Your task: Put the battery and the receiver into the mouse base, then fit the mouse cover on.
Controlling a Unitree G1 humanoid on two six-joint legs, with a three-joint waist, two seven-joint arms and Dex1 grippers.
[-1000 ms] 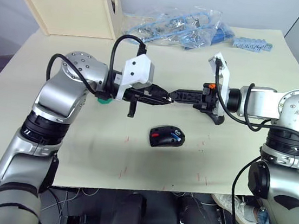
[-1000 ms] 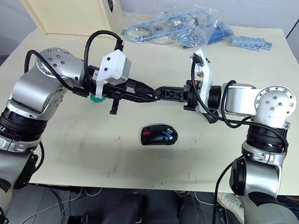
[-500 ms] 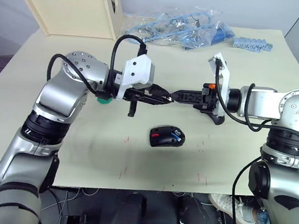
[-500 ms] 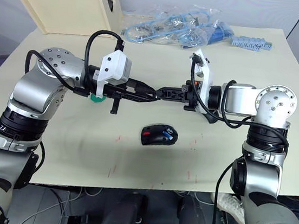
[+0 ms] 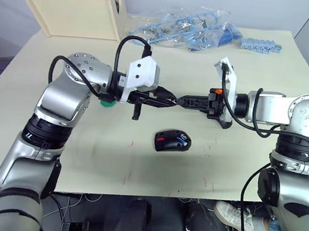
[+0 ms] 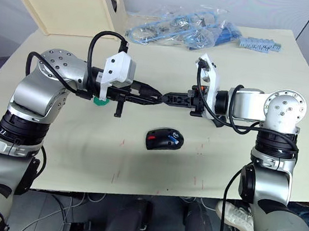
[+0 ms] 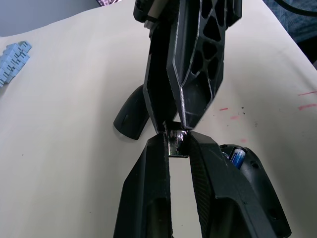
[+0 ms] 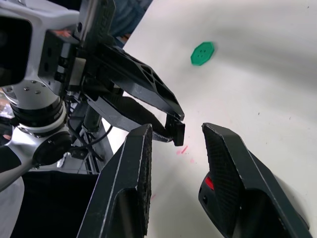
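Above the middle of the table my two grippers meet tip to tip. My left gripper (image 7: 176, 140) is shut on the receiver (image 7: 177, 147), a tiny greyish nub pinched at its fingertips. Facing it, my right gripper (image 5: 183, 100) stands open, one finger on each side of the receiver (image 8: 178, 134) without touching it. The mouse base (image 5: 172, 141), black with a red patch, lies on the table just in front of the grippers. The blue-and-white battery (image 7: 237, 156) sits in its compartment. The mouse cover (image 7: 131, 117), a glossy black shell, lies under my right wrist.
A green octagonal disc (image 8: 202, 53) lies under my left forearm. Two wooden trays (image 5: 72, 7) stand at the back left. Clear bags of blue parts (image 5: 181, 31) and a strip of blue pieces (image 5: 262, 46) lie along the back edge.
My right gripper has closed partway, staying in place. The left gripper still holds the receiver in the same place.
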